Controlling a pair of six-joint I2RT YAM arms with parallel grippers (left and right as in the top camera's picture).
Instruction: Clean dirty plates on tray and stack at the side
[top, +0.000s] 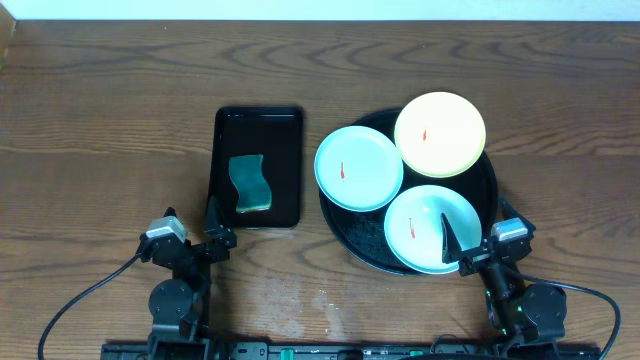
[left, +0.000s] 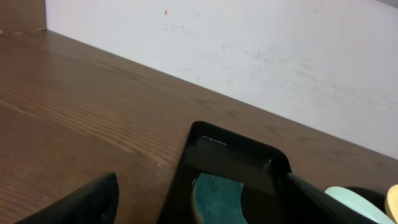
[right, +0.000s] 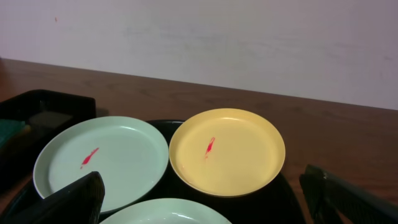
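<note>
left claw (top: 190, 224) and right claw (top: 479, 233) gape apart, the right above the tray (top: 362, 241) rim.

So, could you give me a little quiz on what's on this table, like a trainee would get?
1. How many plates sit on the round black tray, and how many show a red smear?
2. True or false: the green sponge lies on the yellow plate.
3. Which gripper has a finger over the near blue plate? A) left gripper B) right gripper

Key: 1. Three, all smeared. 2. False: it lies in the rectangular tray. 3. B; both grippers are open and hold nothing.
</note>
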